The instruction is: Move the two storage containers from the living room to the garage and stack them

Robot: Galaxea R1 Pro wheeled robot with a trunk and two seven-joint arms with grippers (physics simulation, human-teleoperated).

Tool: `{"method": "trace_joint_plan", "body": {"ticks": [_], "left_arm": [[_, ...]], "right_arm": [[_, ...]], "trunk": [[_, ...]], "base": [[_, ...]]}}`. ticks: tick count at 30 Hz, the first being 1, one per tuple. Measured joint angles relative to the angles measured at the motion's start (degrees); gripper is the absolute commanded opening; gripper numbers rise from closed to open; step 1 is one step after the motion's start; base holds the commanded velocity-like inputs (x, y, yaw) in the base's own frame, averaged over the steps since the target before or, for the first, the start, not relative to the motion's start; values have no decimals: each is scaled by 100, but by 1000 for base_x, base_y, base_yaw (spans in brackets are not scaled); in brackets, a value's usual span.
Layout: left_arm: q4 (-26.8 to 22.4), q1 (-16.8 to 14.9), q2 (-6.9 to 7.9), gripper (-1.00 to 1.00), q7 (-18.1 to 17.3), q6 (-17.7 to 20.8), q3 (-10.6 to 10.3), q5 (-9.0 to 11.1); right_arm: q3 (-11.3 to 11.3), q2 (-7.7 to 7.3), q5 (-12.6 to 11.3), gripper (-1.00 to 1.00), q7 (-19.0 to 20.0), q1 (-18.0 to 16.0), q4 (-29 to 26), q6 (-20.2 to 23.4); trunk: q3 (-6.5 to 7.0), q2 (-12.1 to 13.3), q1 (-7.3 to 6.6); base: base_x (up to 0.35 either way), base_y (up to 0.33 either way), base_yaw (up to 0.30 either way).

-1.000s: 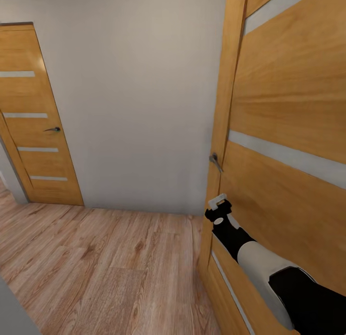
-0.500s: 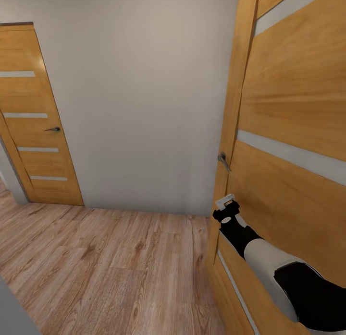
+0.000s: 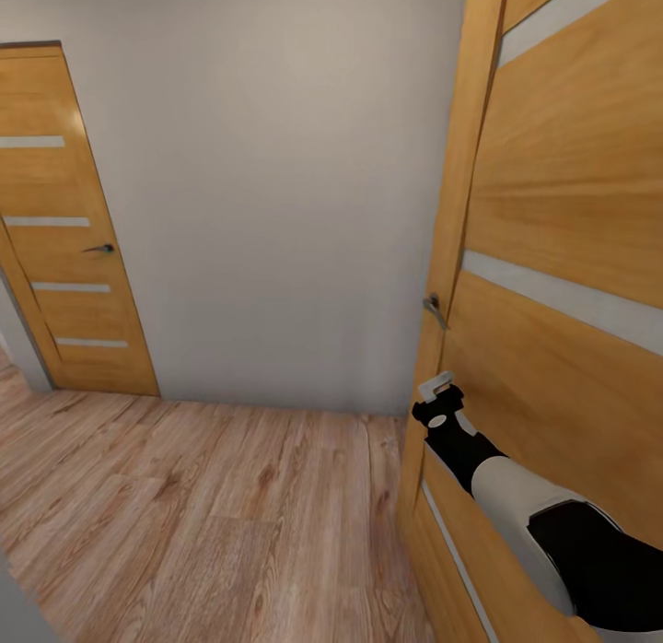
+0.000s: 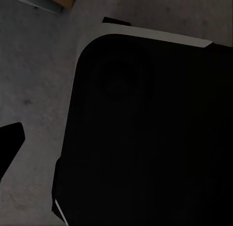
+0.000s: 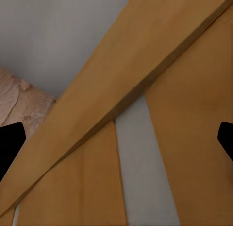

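Observation:
The two storage containers are out of view, and so is the garage. I stand in a hallway with a light wood plank floor (image 3: pixel 203 505). My right gripper (image 3: pixel 435 387) reaches out against a wooden door (image 3: pixel 552 210) on the right, just below its metal handle (image 3: pixel 433 309). In the right wrist view the right gripper (image 5: pixel 116 141) is open, its black fingertips wide apart with the door's panel (image 5: pixel 160 153) close in front. In the left wrist view my left gripper (image 4: pixel 116 138) hangs over my own dark body, one fingertip (image 4: pixel 9 141) far out at the edge.
A plain grey-white wall (image 3: pixel 276 192) faces me. A second wooden door (image 3: pixel 64 228) with a dark handle (image 3: pixel 101 249) stands shut at the far left. The right door's edge and frame lie close to my right arm.
The right door's edge and handle have shifted rightward in the head view, and my right gripper has moved right with them. The wall and left door have stayed put.

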Motion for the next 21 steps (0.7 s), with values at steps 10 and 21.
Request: {"method": "trace_joint_plan", "body": {"ticks": [10,21], "left_arm": [[-1,1,0,100,-6,0,1,0],[0,0,1,100,-7,0,0,-1]], "right_arm": [[-23,17,12,100,-11,-1,2,-9],[0,28,-10,100,7,0,2,-72]], "trunk": [[0,1,2],[0,0,1]], "base": [[33,0,0],[24,-66,0]]}}
